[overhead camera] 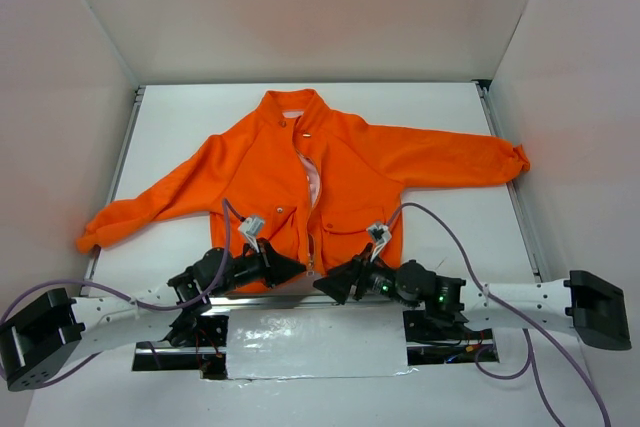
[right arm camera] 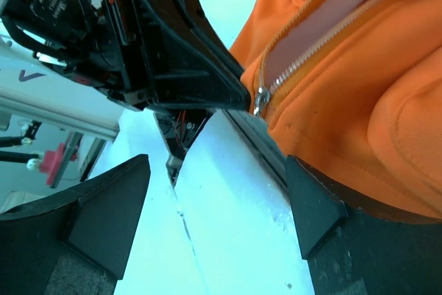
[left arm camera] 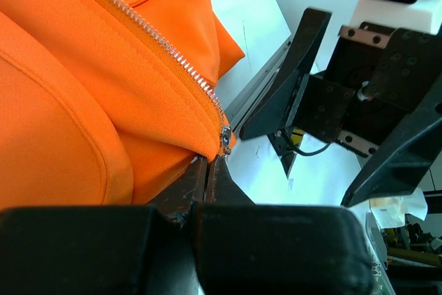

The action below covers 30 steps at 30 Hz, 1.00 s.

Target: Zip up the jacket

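Jacket (overhead camera: 300, 172) lies flat on the table (overhead camera: 450, 117), collar far, hem toward the arms. Left gripper (overhead camera: 298, 267) pinches the hem beside the zipper slider (left arm camera: 224, 140), likely anchoring the fabric against bunching. Right gripper (right arm camera: 215, 170) sits spread wide, near the slider (teeth above unjoined), probably lining up a grab.

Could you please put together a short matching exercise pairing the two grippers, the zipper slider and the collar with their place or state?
Column one:
1. left gripper
2. right gripper
3. zipper slider
4. collar

Column two:
A. at the far end of the jacket
B. open, fingers wide apart
C. down at the jacket's near edge
D. shut, pinching the jacket's fabric

Pairs: 1-D, 2-B, 3-C, 4-A.
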### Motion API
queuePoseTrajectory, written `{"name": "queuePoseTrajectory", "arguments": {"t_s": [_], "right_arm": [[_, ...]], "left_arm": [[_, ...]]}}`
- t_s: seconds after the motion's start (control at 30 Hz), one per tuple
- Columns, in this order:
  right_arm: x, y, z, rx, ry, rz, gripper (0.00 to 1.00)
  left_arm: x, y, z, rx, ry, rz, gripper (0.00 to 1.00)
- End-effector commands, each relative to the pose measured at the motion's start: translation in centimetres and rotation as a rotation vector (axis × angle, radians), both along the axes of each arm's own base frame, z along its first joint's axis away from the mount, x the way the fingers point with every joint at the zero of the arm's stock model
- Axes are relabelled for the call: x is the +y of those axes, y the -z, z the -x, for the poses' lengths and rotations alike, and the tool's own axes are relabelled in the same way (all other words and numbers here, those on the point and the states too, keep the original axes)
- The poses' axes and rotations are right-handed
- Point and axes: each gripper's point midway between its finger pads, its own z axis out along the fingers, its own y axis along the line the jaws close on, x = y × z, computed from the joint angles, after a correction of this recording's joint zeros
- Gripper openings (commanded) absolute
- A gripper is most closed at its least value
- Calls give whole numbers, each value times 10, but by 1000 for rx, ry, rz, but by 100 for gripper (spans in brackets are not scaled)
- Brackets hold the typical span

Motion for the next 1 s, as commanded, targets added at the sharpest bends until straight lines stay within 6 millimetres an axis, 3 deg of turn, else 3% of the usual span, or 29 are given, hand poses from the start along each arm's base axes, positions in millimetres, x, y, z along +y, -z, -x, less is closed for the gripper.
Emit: {"name": "queuePoseTrajectory", "arguments": {"t_s": [0.0,0.03,0.17,0.2,0.27,0.5,0.67,0.8,0.97], "right_arm": [[6,-11,4,52,11,-48,86],[10,-9,15,69,-12,-44,85],[19,-7,23,86,-16,-59,85],[22,2,25,92,-29,-37,85],[28,-4,28,106,-30,-75,85],[27,-3,7,106,105,-129,84],[38,-14,1,48,118,-145,84],[38,3,-5,68,159,-120,84],[38,1,-6,64,165,-148,84]], "left_arm": [[-11,-41,-1,-54,25,109,0],[-12,-43,0,-57,29,111,0],[-12,-45,-1,-59,28,124,0],[-12,-45,0,-59,31,124,0],[-12,-46,0,-58,31,126,0],[-13,-50,2,-57,43,144,0],[-13,-54,2,-63,45,155,0],[-14,-58,2,-63,43,163,0],[-16,-64,2,-71,48,176,0]]}}
